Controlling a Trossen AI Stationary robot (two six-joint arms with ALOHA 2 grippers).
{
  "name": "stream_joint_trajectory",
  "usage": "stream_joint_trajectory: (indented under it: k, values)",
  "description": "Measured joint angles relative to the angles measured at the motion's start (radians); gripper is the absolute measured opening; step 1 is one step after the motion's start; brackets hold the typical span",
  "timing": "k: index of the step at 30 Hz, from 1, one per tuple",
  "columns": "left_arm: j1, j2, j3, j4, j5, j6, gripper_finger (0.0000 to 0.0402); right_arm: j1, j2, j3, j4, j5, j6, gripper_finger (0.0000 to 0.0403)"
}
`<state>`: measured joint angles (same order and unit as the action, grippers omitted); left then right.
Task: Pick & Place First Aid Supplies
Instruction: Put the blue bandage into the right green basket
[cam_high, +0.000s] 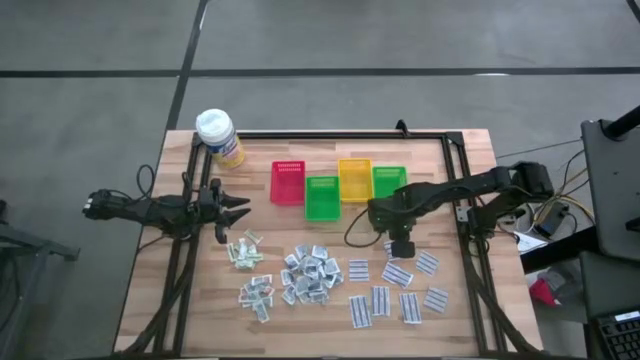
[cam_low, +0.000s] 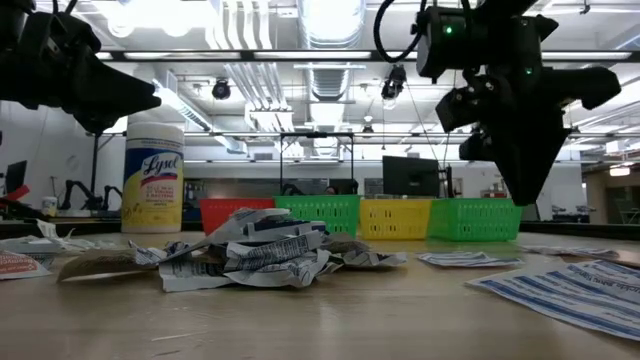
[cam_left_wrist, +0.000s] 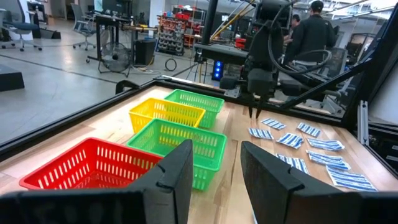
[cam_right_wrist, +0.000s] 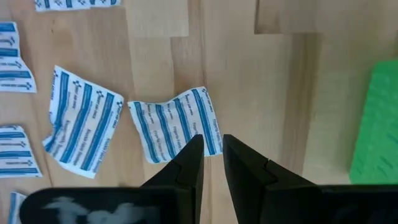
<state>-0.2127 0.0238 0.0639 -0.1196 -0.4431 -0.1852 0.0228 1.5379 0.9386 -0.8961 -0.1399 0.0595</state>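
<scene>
Packet (cam_right_wrist: 176, 123) lies just beyond my right claw (cam_right_wrist: 211, 146) – stripes running roughly along my reach. Jaws narrow, holding nothing. Left claw (cam_left_wrist: 214, 165) parted, farther off.

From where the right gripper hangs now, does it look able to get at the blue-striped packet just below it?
Probably yes. The right gripper points down over the edge of the blue-striped packet, its fingers slightly apart and empty. Bare wood surrounds that edge, and the neighbouring packet lies clear to one side.
</scene>
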Motion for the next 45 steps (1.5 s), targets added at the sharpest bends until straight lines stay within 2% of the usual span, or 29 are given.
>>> stream_joint_trajectory:
  k: [8, 18, 29, 45]
  values:
    - [0.000, 0.000, 0.000, 0.000, 0.000, 0.000, 0.0131, 0.026, 0.013, -0.002, 0.078, -0.002, -0.010, 0.0059]
    - [0.000, 0.001, 0.000, 0.000, 0.000, -0.001, 0.0131, 0.025, -0.014, -0.006, 0.088, -0.001, 0.039, 0.0059]
    - [0.000, 0.001, -0.001, 0.000, 0.000, -0.003, 0.0131, 0.025, -0.013, -0.016, 0.092, 0.000, 0.020, 0.0061]
    - [0.000, 0.001, -0.001, 0.000, 0.000, -0.006, 0.0131, 0.025, -0.013, -0.069, 0.109, 0.000, -0.038, 0.0140]
